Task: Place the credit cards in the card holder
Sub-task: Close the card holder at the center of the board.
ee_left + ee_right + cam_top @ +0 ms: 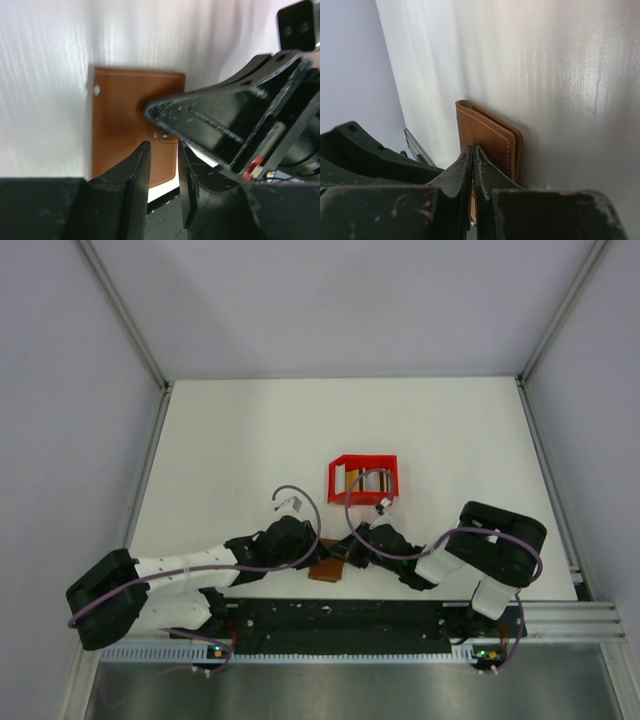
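Observation:
The card holder (pixel 327 571) is a closed brown wallet lying flat near the table's front edge, between my two grippers. In the left wrist view (pixel 125 115) it shows its stitched cover and a snap. My right gripper (pixel 472 148) is shut on the card holder's small closing tab; its fingers (pixel 200 120) reach over the cover in the left wrist view. My left gripper (pixel 164 150) is open with a narrow gap, just over the card holder's near edge, holding nothing. The credit cards (pixel 372 480), tan-gold and pale, stand in the red bin.
The red plastic bin (pixel 362 460) stands just behind the two grippers at mid table. A black rail (pixel 330 615) runs along the front edge right below the card holder. Grey walls enclose the white table (pixel 250 440) on three sides.

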You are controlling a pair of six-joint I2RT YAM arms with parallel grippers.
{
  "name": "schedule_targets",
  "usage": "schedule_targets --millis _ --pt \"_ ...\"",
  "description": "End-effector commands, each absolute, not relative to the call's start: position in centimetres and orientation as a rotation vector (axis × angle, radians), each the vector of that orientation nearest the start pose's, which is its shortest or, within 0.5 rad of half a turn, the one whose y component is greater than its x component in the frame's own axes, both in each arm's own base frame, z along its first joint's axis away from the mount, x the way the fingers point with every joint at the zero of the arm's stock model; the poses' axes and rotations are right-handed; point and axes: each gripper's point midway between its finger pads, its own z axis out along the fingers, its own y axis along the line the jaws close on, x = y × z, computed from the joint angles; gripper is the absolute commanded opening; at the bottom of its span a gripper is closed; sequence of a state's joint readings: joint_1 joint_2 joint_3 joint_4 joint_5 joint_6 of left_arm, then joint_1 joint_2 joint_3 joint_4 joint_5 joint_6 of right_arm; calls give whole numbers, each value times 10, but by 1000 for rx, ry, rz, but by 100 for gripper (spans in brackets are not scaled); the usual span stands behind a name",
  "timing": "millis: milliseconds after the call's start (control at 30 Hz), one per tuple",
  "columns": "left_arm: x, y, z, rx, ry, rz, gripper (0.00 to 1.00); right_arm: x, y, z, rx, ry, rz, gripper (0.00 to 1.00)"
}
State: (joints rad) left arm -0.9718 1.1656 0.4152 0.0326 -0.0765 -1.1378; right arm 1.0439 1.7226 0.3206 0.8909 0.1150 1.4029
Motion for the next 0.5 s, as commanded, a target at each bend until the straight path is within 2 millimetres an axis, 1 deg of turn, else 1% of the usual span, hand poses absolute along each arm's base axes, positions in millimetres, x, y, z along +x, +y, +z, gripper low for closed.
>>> schedule_targets --millis 0,100,133,300,433,467 --pt "147 -263 43 -312 2509 -912 33 122 230 -105 467 2705 555 0" --pt "149 -265 44 -301 2513 -905 33 122 232 -108 465 2705 555 0" --pt "145 -261 38 -308 2539 -873 33 123 232 -108 469 2704 560 0" --pt "148 -253 32 -384 2516 -854 33 122 230 -106 475 2689 575 0" --pt "153 -263 38 -429 2463 -942 33 123 229 -105 470 2679 579 0" --pt "153 -263 36 -444 2468 -944 33 123 230 -104 466 2678 583 0"
